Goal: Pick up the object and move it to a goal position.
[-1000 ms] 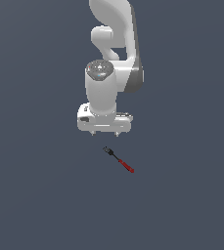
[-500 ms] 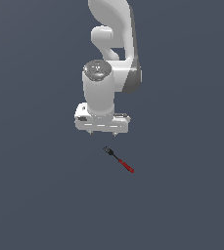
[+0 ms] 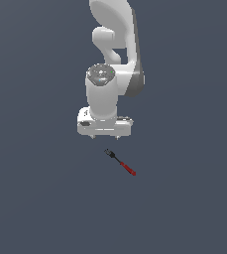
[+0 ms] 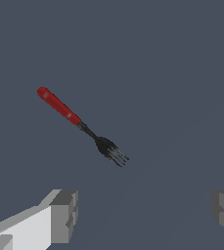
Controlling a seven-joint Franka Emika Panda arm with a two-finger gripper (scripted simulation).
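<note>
The object, a tiny fork-like tool with a red handle and a black pronged end (image 3: 121,162), lies flat on the dark grey floor. In the exterior view it sits just below and to the right of my gripper (image 3: 105,137), apart from it. My gripper is open and empty, its short fingertips (image 3: 94,136) pointing down. In the wrist view the tool (image 4: 79,125) lies ahead of the gripper (image 4: 143,215), with the two grey fingers (image 4: 64,215) spread wide apart and nothing between them.
A plain dark grey floor (image 3: 35,198) fills both views. The white arm (image 3: 112,59) rises above the gripper in the exterior view. No other object shows.
The gripper has shifted slightly to the exterior view's left and a little lower. The tool has not moved.
</note>
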